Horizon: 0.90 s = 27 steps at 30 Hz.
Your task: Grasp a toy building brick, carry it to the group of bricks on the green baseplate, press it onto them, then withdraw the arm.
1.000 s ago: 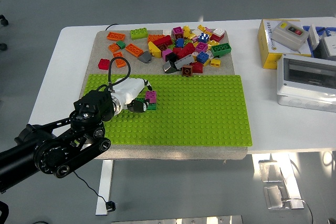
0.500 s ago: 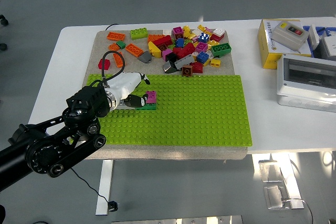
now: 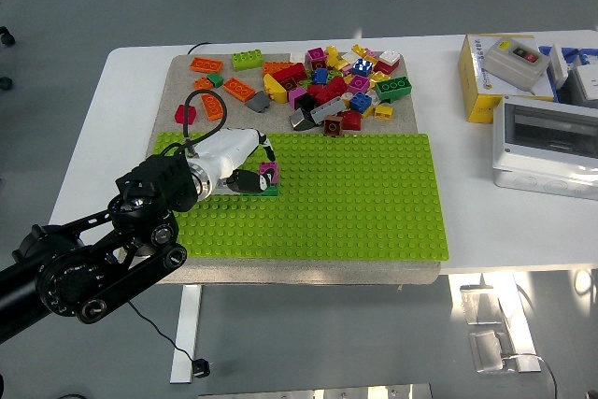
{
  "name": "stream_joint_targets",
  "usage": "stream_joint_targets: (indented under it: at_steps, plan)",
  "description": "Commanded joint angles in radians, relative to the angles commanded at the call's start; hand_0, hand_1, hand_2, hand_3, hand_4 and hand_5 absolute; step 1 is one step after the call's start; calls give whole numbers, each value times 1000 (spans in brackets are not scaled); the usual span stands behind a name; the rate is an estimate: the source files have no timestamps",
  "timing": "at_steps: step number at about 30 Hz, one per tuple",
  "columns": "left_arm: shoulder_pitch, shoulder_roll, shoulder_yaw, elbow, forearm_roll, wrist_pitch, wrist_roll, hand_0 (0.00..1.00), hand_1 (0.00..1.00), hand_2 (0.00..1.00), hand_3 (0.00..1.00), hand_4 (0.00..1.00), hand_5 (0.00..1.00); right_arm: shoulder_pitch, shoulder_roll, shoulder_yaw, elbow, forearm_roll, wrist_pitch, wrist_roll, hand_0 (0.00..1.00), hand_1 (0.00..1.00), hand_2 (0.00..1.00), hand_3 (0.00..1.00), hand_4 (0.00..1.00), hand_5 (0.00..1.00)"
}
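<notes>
My left hand lay low over the left part of the green baseplate, its white shell pointing right and a little away from me, dark fingertips curled in against a small stack there: a magenta brick sitting on a green brick. The stack stood immediately right of the fingertips, touching them so far as I could tell (whether the fingers still clamped the magenta brick or merely rested on it, I could not tell). That contact was the relation everything turned on: the brick lay to the hand's right, so any pulling back would have to go left and toward me, along the forearm, away from the stack. I judged the pressing step about done and the withdrawal next. The stack's long axis was not readable at this size. Only this arm was in view; the right arm did not show. Counts: one baseplate, one stack of two bricks on it, one loose pile on the tan mat beyond the plate, too jumbled to count, a few orange bricks at its left. Two boxes stood close together at the right of the table.
</notes>
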Motion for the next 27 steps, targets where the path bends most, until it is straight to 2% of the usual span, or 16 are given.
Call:
stream_joint_targets:
  at_steps: [10,27]
  plan:
    - [-1,-7,10,37,-6,13,-7,953,912,896,628,540,319,-1,2,2,0,-4,2,0,657,563,561,757,474,998]
    - [6,-17,17,58,-14,24,-11,950,910,893,633,552,357,-2,3,3,0,-3,4,2,657,557,561,759,475,998]
